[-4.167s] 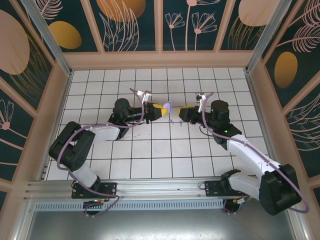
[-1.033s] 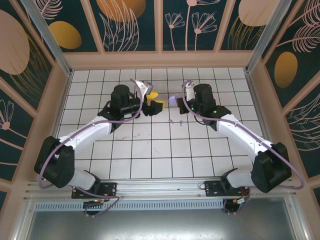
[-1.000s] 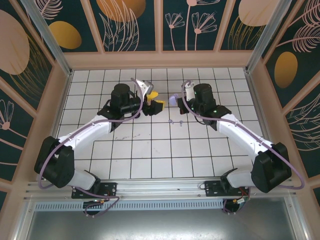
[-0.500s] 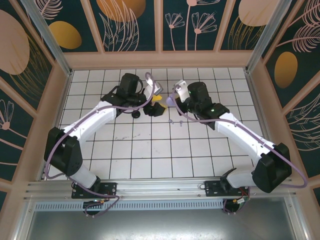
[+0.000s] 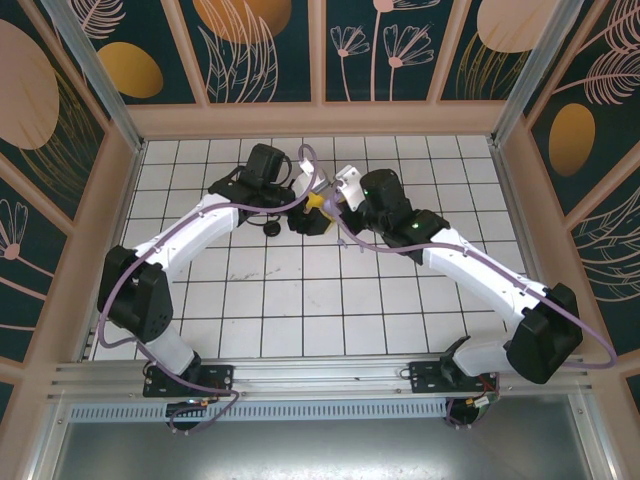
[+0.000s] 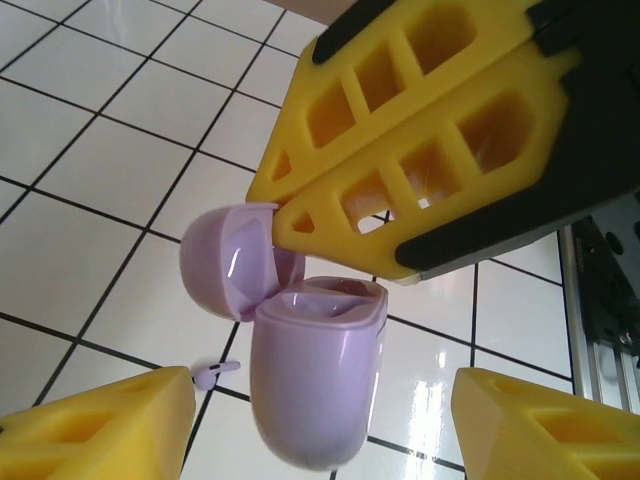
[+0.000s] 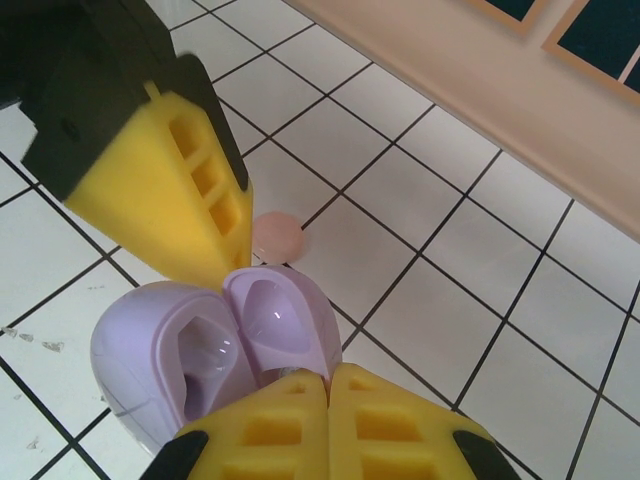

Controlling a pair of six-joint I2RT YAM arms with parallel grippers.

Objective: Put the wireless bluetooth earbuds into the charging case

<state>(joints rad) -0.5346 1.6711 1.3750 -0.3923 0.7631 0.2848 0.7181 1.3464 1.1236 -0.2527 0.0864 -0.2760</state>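
The lavender charging case (image 6: 315, 375) hangs lid-open above the tiles, its lid (image 6: 228, 262) swung out to the left. My right gripper (image 7: 328, 375) is shut on the lid's edge (image 7: 285, 325), and its yellow fingertips (image 6: 275, 205) meet at the hinge in the left wrist view. The case body (image 7: 165, 375) shows its hollow sockets. My left gripper (image 6: 320, 400) is open and straddles the case body, with a gap on each side. Two lavender earbuds lie on the tiles below. From above, both grippers (image 5: 325, 203) meet at the table's far middle.
A pink round case (image 7: 276, 237) lies on the tiles just beyond the lavender lid. A small black round case (image 5: 272, 228) sits left of the grippers. The wooden back wall (image 7: 520, 110) runs close behind.
The right gripper took the case from the left gripper. The left gripper turned in around the case body, and its jaws opened wider.
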